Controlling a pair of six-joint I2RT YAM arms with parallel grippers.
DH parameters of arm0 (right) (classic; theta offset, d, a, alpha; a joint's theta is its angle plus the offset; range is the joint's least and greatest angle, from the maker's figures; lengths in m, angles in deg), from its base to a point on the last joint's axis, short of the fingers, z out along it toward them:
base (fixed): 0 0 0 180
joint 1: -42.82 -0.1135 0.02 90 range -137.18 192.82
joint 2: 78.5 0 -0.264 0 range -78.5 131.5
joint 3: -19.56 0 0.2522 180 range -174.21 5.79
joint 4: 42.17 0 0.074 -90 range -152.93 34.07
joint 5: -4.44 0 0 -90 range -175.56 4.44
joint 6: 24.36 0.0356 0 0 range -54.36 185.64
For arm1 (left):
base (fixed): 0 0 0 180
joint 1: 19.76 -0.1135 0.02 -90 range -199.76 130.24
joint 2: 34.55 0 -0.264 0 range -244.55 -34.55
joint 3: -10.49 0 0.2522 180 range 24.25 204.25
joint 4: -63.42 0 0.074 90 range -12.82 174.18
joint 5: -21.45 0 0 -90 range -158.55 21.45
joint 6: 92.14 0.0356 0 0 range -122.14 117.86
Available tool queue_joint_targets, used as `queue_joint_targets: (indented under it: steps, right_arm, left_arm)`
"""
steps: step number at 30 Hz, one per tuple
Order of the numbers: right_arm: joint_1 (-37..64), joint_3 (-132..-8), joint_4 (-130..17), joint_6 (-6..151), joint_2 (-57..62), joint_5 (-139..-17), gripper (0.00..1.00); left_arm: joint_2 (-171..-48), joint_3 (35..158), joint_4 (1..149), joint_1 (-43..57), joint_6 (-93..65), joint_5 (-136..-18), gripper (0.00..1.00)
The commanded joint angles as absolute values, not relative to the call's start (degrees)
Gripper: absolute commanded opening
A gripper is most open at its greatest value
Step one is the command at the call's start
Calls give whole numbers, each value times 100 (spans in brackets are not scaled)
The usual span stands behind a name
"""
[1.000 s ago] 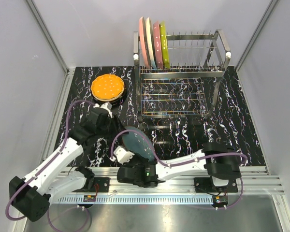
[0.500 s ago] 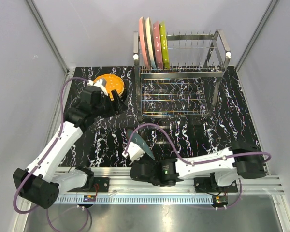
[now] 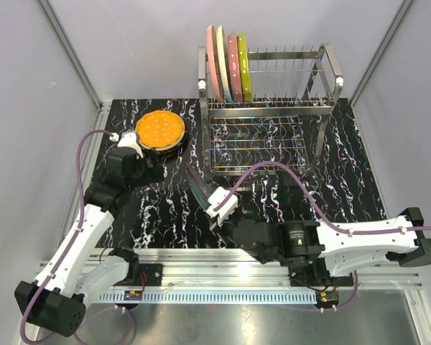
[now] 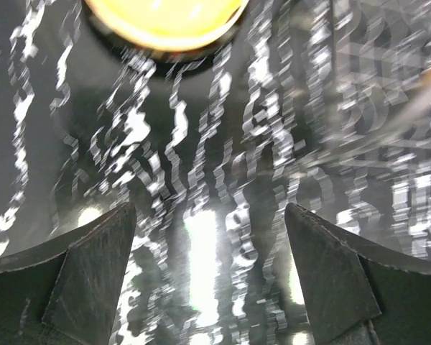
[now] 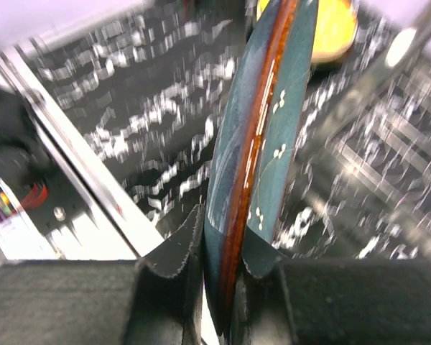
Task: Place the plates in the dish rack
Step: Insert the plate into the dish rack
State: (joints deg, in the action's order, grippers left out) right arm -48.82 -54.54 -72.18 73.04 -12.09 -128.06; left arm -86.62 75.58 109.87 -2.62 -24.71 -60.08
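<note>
Nearest, our right jaws are clenching the lower rim of the round teal plate point(image 5: 273, 144), holding it on edge above the black white-veined counter point(image 3: 345, 187), just before the rack's left corner. We are judging it should enter edge-first, parallel to the standing plates, into the free slot beside the green one, without scraping its neighbour. Our left jaws are hanging wide apart and empty near the round orange plate point(image 3: 159, 129) lying flat. Farthest, the shiny metal wire dish rack point(image 3: 330, 79) is holding four round plates upright at its upper tier's left end: pink-cream point(image 3: 212, 57), pale blue point(image 3: 222, 79), dotted pink point(image 3: 233, 61), dotted green point(image 3: 244, 68).
</note>
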Motion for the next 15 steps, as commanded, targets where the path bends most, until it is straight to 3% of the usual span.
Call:
queue_joint_targets:
  steps: [1, 11, 15]
  right_arm:
    - [-4920, -6503, -6384, 6214, -1583, -13100, 0]
    - [-4797, -8744, -5646, 3621, -995, -12950, 0]
    - [-4018, -9842, -5890, 3610, -539, -12512, 0]
  left_arm:
    - [-8561, 7417, 10636, -271, -2148, -5703, 88]
    - [-8711, 7514, 10619, -263, -2060, -5967, 90]
    - [-8579, 7427, 10584, -271, -2069, -5923, 91]
